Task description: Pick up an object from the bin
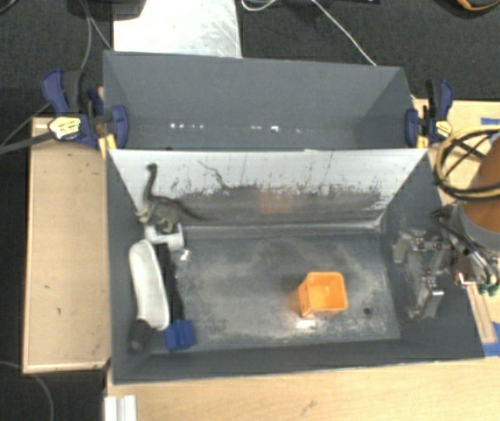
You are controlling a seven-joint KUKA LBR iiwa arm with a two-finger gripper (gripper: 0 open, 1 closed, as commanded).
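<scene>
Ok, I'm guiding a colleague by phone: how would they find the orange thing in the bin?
Find the grey metal bin; look on its floor, right of centre. The small orange box stands alone there, the only orange thing; the long white piece and blue piece lie by the left wall.

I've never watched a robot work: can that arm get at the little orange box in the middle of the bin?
Probably yes. The gripper hangs at the right of the bin, and the orange box sits alone on its floor, nothing between them. The white object lies away by the left wall.
</scene>
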